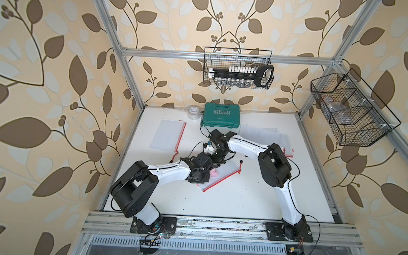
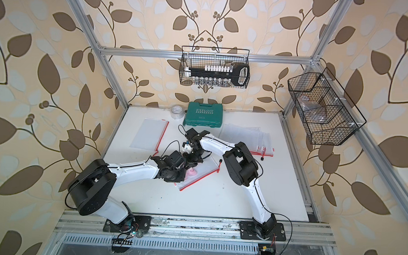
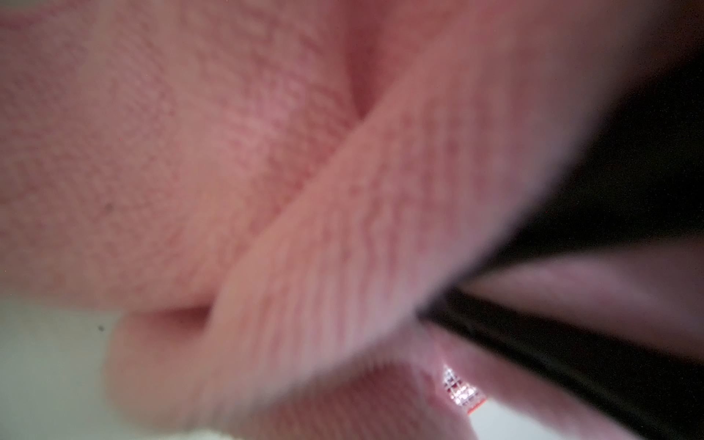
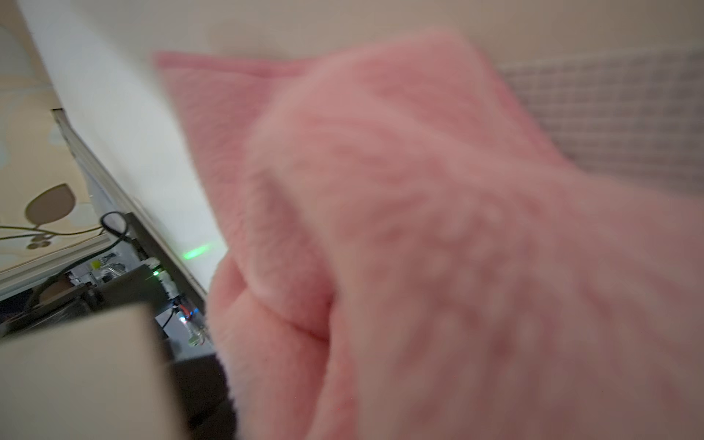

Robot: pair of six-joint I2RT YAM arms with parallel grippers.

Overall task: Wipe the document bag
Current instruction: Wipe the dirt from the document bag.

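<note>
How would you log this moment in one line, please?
left end effector: shut on pink cloth | right end effector: shut | cloth on document bag

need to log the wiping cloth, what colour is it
The cloth is pink, clearest in the left wrist view.

A dark green plastic tool case with a pale printed label lies flat at the back of the white tabletop. A roll of clear packing tape stands just beside it. In both top views a black wire basket hangs from the aluminium frame rail on the back wall; it holds a black socket rail with white sockets and a loop handle. A second black wire basket, divided into compartments, hangs on the side rail and holds crumpled clear plastic. Beige wallpaper with brown leaves covers the walls.
</note>
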